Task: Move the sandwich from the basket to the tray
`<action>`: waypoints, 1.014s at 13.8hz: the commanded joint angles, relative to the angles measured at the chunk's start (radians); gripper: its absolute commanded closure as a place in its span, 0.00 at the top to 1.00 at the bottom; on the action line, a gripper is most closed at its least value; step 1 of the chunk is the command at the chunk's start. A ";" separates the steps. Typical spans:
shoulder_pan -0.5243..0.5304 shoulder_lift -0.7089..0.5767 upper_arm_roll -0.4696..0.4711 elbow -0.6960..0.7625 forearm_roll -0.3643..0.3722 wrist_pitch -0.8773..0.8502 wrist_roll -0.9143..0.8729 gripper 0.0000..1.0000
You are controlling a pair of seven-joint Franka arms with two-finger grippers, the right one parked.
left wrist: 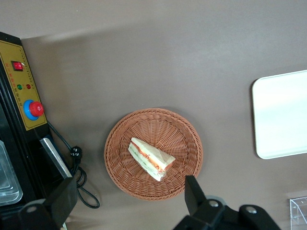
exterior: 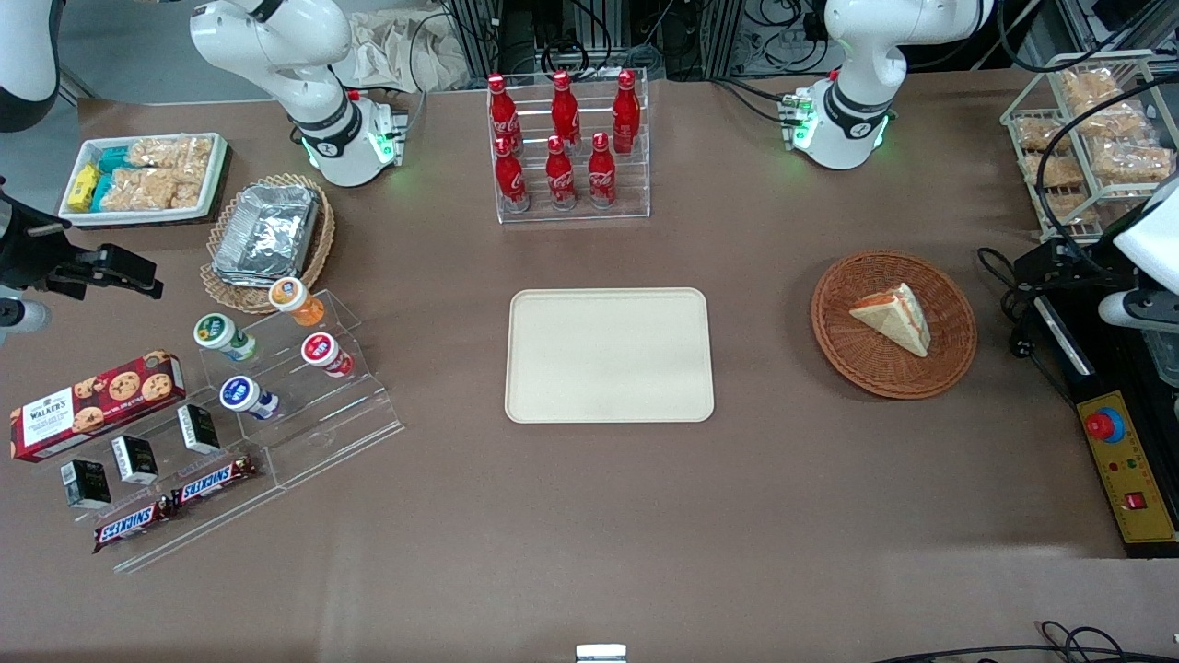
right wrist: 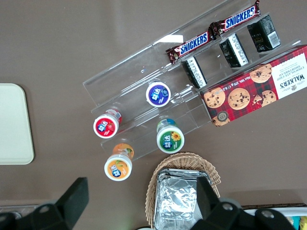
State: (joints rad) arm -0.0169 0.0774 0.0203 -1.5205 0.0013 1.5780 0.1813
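Sandwich (exterior: 893,316) in basket (exterior: 953,354); jaws spread wide, empty, raised above.

Gripper (left wrist: 129,194) poised high over the desk (left wrist: 153,57), clear of all items. Two dark fingertips (left wrist: 192,189) set well apart, nothing between them. Directly below the jaws: round reddish-brown wicker basket, with sandwich wedge lying flat near its centre, red-orange and green filling visible along the cut edge. No contact between jaws and sandwich or basket rim. Cream-beige tray (exterior: 609,355) flat on desk, well apart from the jaws, toward the parked arm's end; surface bare. Control box with red button (left wrist: 34,109) near the basket, toward the working arm's end.
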 commanded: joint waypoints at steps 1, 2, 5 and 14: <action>0.003 -0.001 -0.005 0.011 0.002 -0.006 -0.005 1.00; 0.003 0.004 -0.005 0.013 0.000 -0.004 -0.005 1.00; 0.002 0.005 -0.005 0.014 0.000 -0.006 -0.010 1.00; 0.011 -0.080 0.004 -0.108 0.005 -0.072 -0.029 1.00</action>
State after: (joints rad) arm -0.0089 0.0685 0.0285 -1.5432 0.0021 1.5040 0.1689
